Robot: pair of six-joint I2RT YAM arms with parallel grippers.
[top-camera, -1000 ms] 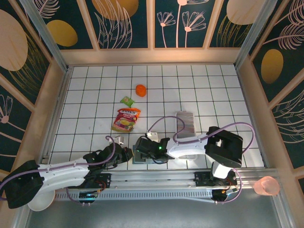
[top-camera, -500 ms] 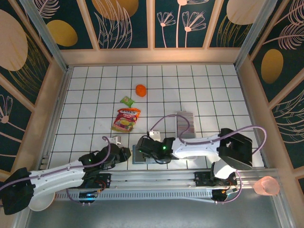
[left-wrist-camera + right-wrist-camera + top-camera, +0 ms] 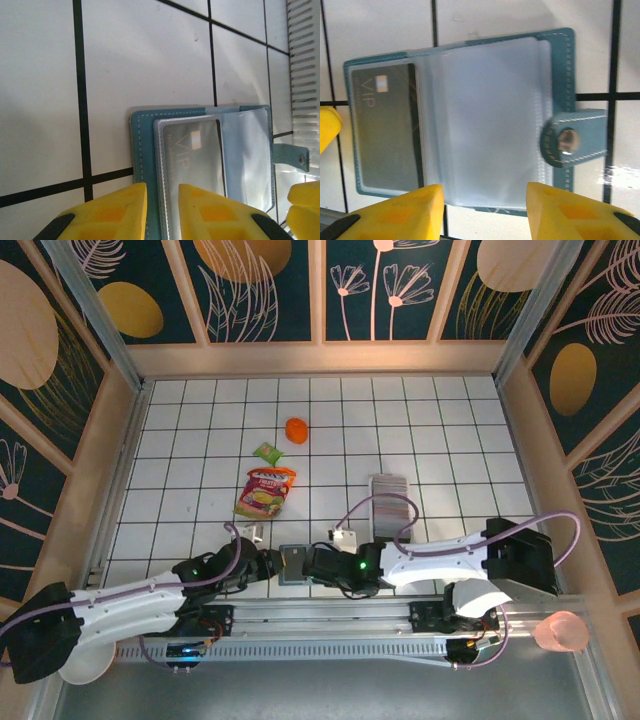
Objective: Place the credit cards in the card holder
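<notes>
The teal card holder [image 3: 294, 562] lies open on the white grid table near the front edge. One grey VIP card [image 3: 385, 130] sits in its clear sleeve, also visible as the VIP card [image 3: 192, 160]. The clasp tab [image 3: 572, 140] sticks out to one side. My left gripper [image 3: 162, 210] hovers at the holder's [image 3: 145, 150] edge, fingers narrowly apart with nothing gripped. My right gripper [image 3: 482, 212] stands partly open over the holder's [image 3: 485, 120] near edge. The row of credit cards [image 3: 392, 502] rests in its white tray behind the right arm.
A red-yellow snack pouch [image 3: 265, 490], a green packet [image 3: 267, 452] and an orange object [image 3: 297, 429] lie farther back. A small white object [image 3: 250, 534] sits by the left arm. The slotted front rail [image 3: 302, 75] runs close beside the holder.
The right gripper has pulled back to the right but is still over part of the holder. The left gripper has stayed at the holder's edge.
</notes>
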